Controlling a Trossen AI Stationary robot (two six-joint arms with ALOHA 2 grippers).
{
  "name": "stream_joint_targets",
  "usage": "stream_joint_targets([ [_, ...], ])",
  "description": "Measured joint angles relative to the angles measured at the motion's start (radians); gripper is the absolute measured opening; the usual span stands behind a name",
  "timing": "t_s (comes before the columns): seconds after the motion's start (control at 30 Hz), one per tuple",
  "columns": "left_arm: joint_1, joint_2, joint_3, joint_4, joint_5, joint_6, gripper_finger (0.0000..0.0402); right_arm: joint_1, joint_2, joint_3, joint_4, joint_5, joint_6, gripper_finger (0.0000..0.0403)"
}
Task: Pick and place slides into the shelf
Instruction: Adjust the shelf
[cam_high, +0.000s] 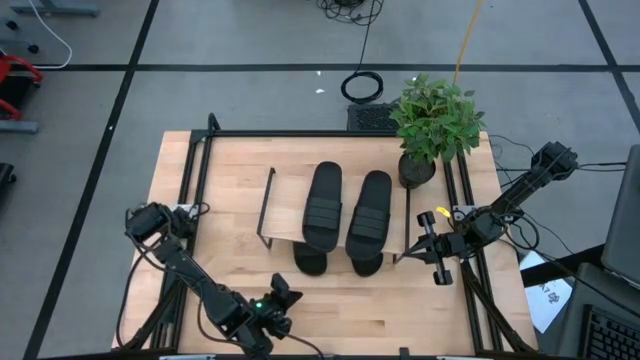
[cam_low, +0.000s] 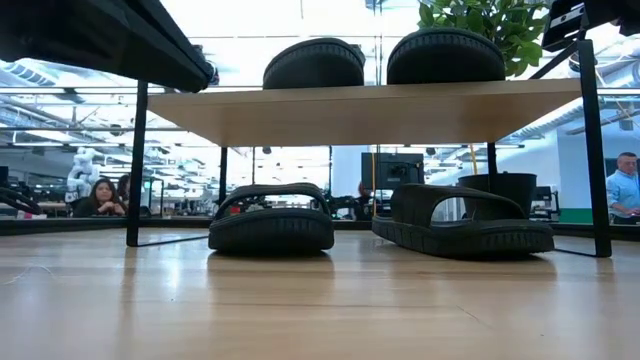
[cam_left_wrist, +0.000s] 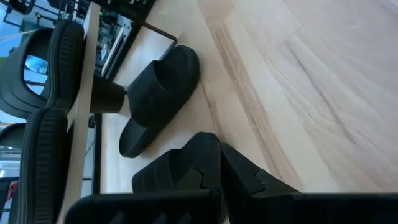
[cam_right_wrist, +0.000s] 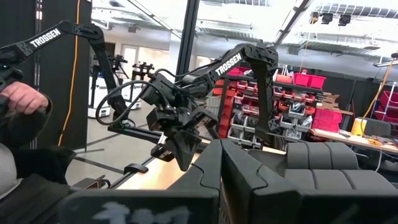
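Observation:
The shelf (cam_high: 285, 205) stands mid-table on thin black legs, its light board (cam_low: 360, 110) level. Two black slides lie side by side on the board (cam_high: 323, 205) (cam_high: 370, 210), soles down. Two more rest on the table under it (cam_low: 271, 222) (cam_low: 465, 225), their ends poking out at the near side (cam_high: 312, 262) (cam_high: 366, 265). My left gripper (cam_high: 283, 292) is shut and low over the table near the near edge, pointing at the lower slides (cam_left_wrist: 158, 99). My right gripper (cam_high: 440, 268) is shut and hovers just off the shelf's right end, touching nothing.
A potted plant (cam_high: 432, 125) stands behind the shelf's far right corner. Black rails (cam_high: 195, 180) run along the table's sides. Bare wood lies left of the shelf and along the near edge. People sit in the room beyond (cam_low: 105, 195), and a hand (cam_right_wrist: 22, 96) shows off the table.

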Motion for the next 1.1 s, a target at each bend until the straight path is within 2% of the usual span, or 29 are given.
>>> stream_joint_targets([
  [0.67, 0.064, 0.000, 0.000, 0.006, 0.017, 0.034, 0.0000, 0.000, 0.000, 0.000, 0.006, 0.000, 0.001, 0.0000],
  [1.1, 0.073, -0.001, 0.000, 0.006, 0.028, -0.031, 0.0000, 0.000, 0.000, 0.000, 0.010, 0.000, 0.020, 0.0000],
])
